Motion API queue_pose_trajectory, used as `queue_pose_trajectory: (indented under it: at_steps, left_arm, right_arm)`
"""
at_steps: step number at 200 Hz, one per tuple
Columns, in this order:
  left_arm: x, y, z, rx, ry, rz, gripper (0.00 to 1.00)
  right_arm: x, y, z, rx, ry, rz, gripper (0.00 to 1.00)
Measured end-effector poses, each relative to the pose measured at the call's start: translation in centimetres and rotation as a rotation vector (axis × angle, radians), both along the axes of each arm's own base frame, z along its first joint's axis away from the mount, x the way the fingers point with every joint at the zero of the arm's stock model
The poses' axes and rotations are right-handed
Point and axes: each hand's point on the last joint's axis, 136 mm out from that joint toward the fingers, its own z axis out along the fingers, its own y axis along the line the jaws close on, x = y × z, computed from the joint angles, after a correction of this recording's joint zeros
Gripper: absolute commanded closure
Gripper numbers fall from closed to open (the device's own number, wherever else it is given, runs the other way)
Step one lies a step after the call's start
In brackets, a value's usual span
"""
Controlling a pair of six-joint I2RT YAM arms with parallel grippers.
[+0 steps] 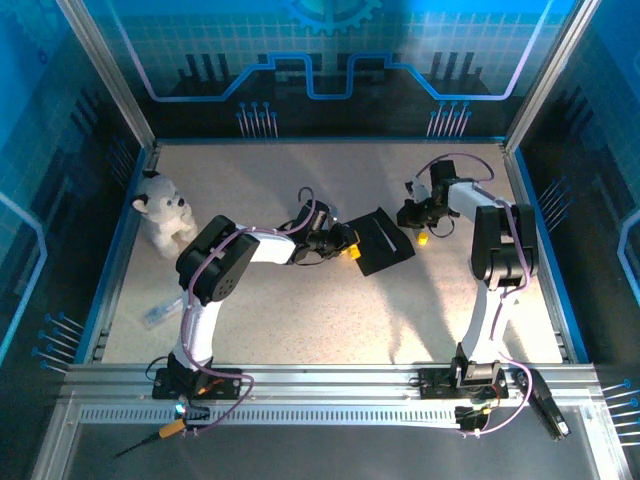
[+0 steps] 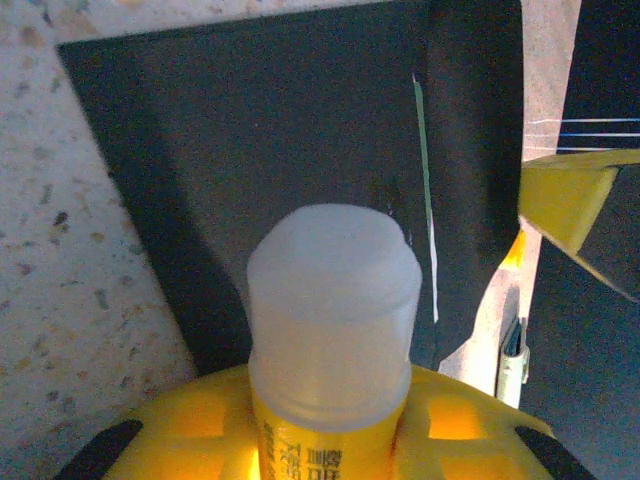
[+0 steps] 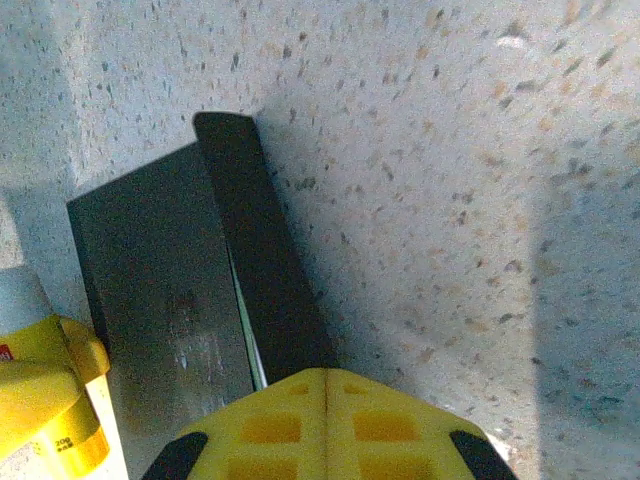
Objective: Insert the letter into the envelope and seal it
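Glue stick pinched in the left end effector, stretched toward the envelope; right end effector pressed together.

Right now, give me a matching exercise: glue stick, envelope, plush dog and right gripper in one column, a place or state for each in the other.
1 glue stick
2 envelope
3 plush dog
4 right gripper

A lying flat on the table
B shut, by the envelope's flap
C held in the left gripper
D at the table's left edge

Pairs: 1-C, 2-A, 3-D, 4-B
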Motion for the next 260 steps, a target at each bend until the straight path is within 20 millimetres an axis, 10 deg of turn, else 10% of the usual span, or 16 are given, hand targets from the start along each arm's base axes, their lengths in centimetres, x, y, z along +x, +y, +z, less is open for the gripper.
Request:
queue_pose_trajectory:
  at_steps: [101,260]
  left_arm:
    - [0.6,1.1,-0.1,0.046,-0.020,-0.046,1.00]
    - [0.3,1.0,-0.1,0.064,-0.052,-0.101,1.00]
  right_arm:
    - [-2.0,2.7,3.0,0.171,-0.009,-0.027,1.00]
    - [-3.4,6.6,0.7,0.309,0.042,-0.066,1.00]
